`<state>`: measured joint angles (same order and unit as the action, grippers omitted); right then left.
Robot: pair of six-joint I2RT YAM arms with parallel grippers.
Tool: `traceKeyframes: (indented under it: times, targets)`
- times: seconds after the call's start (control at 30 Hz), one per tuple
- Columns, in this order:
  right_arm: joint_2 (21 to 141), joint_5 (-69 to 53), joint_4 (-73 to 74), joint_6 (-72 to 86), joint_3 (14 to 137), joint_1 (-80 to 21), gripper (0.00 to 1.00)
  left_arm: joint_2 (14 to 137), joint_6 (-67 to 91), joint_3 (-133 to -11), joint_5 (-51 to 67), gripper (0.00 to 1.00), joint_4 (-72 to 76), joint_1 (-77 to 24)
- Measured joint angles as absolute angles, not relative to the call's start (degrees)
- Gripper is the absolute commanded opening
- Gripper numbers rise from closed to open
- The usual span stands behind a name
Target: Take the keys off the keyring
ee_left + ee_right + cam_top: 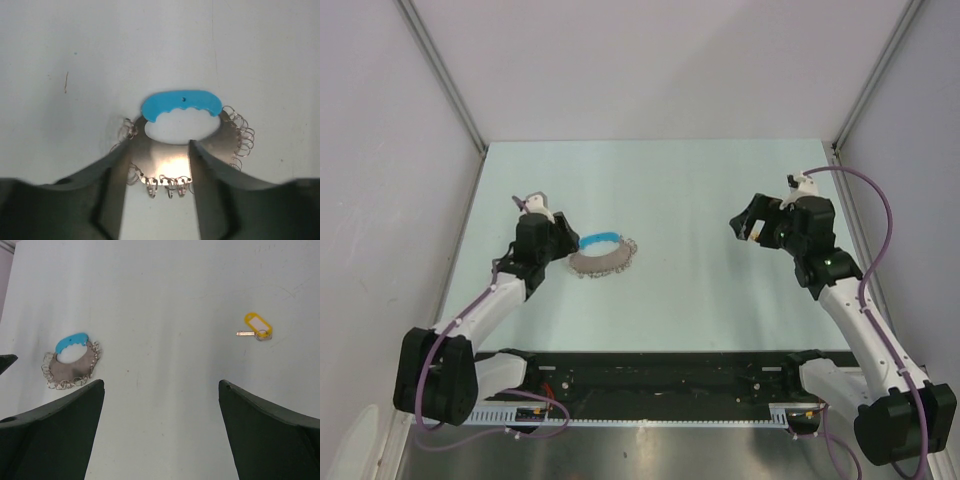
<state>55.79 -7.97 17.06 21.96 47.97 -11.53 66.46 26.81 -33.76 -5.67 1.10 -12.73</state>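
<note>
Roughly left of the middle of the pale green desk [700,180] lies a silvery-grey metal plate edged with small rings, with one bright blue elongated piece [181,104], flat and curved in a crescent. Left claw [161,145] is released, its fingers parted over the plate's near edge. Right claw [161,385] is released wide, hovering well apart near the right edge. A yellow plastic key tag [258,325] with a small key lies far from the plate.

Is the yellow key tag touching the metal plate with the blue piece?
No, the yellow key tag lies alone, well apart from the plate.
</note>
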Motion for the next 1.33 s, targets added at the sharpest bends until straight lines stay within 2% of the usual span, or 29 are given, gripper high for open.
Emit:
traceKeyframes:
  times: [0.07, 0.1, 0.13, 0.37, 0.5, 0.77, 1.03, 1.33]
  targets:
    - [55.5, -7.9, 17.7, 22.6, 48.0, -11.6, 1.00, 66.4, 26.0, -35.0, -5.1, 0.84, 0.1, -12.7]
    - [55.3, -7.9, 18.1, 23.2, 48.0, -11.7, 1.00, 66.2, 25.6, -36.0, -4.2, 0.99, -0.3, -12.7]
    - [55.0, -7.9, 18.4, 23.7, 48.0, -11.8, 1.00, 65.9, 24.8, -36.6, -3.4, 1.00, -0.4, -12.7]
    - [52.4, -9.4, 19.6, 28.9, 48.0, -12.8, 1.00, 59.0, 20.9, -39.4, 10.5, 1.00, 1.1, -12.7]
    - [51.1, -8.3, 20.6, 28.5, 48.1, -17.9, 1.00, 56.9, 20.4, -40.2, 20.1, 1.00, 4.1, -13.0]
    - [43.9, -6.3, 22.9, 27.7, 48.1, -23.4, 1.00, 54.1, 24.3, -34.8, 33.9, 1.00, 14.1, -14.5]
    - [36.7, -2.6, 22.8, 28.1, 48.2, -23.6, 1.00, 51.6, 24.6, -34.6, 40.3, 1.00, 16.7, -16.6]
    - [34.5, 1.1, 22.9, 28.0, 48.2, -23.6, 0.99, 49.1, 25.3, -34.5, 40.9, 1.00, 18.2, -17.4]
